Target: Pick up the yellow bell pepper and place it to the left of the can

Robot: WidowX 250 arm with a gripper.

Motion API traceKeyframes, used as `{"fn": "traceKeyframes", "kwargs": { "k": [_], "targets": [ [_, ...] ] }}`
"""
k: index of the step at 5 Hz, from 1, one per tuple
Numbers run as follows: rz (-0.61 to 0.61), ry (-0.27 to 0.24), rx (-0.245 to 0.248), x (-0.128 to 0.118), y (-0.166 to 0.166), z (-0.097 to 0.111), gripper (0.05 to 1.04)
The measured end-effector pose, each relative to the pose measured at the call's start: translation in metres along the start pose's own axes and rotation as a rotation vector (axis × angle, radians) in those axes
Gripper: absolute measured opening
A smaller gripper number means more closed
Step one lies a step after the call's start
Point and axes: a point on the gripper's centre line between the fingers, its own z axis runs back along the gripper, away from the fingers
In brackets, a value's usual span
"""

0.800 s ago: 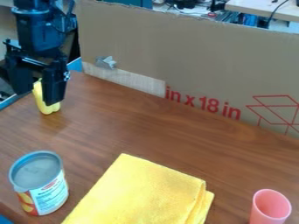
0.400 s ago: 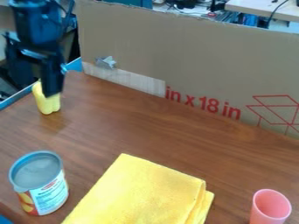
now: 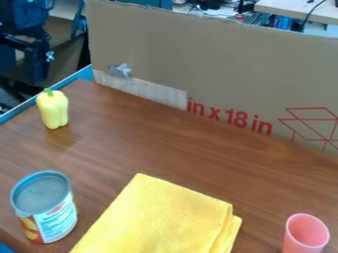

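Lying nearest: yellow cloth (image 3: 158, 215), folded in layers, cut off by the bottom of the view. Right of it, a pink cup (image 3: 305, 237), upright, mouth up, well apart from the cloth. Left of it, a can (image 3: 45, 207), upright, grey top, label of white, red and yellow; near the cloth, not touching. Scrap of something blue (image 3: 5, 248) in the near left corner, too little visible to name.

Wood-grain table (image 3: 165, 143) under all of these, brown, running back to the wall of cardboard.

Farther back, at the left: yellow pepper (image 3: 53, 111), standing upright on the table near its left edge, green stem on top, soft shadow at its foot. Blue strip (image 3: 66, 82) along that edge, just behind the pepper.

Beyond and above the pepper, upper left: black gripper (image 3: 23, 76), fingers spread apart, nothing between them, apart from the pepper.

Cardboard panel (image 3: 218, 69) across the back, red print and line drawing on it, crumpled silvery piece (image 3: 120, 70) and pale strip (image 3: 142, 90) low on its left part. Farthest: light tabletop (image 3: 300, 9) with a dark cable (image 3: 310, 15).
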Motion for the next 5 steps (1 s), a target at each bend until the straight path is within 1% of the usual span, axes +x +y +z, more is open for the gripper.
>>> {"fn": "traceKeyframes", "kwargs": {
  "k": [1, 2, 3, 4, 5],
  "targets": [
    [0.025, 0.009, 0.018, 0.019, 0.028, -0.005, 1.001],
    [0.021, 0.022, 0.075, 0.029, 0.042, -0.015, 1.001],
    [0.008, 0.067, 0.062, 0.033, 0.044, -0.03, 1.001],
    [-0.026, 0.124, 0.033, 0.035, 0.037, -0.047, 1.001],
    [-0.085, 0.135, 0.028, 0.048, 0.023, -0.056, 1.001]
  ]
}}
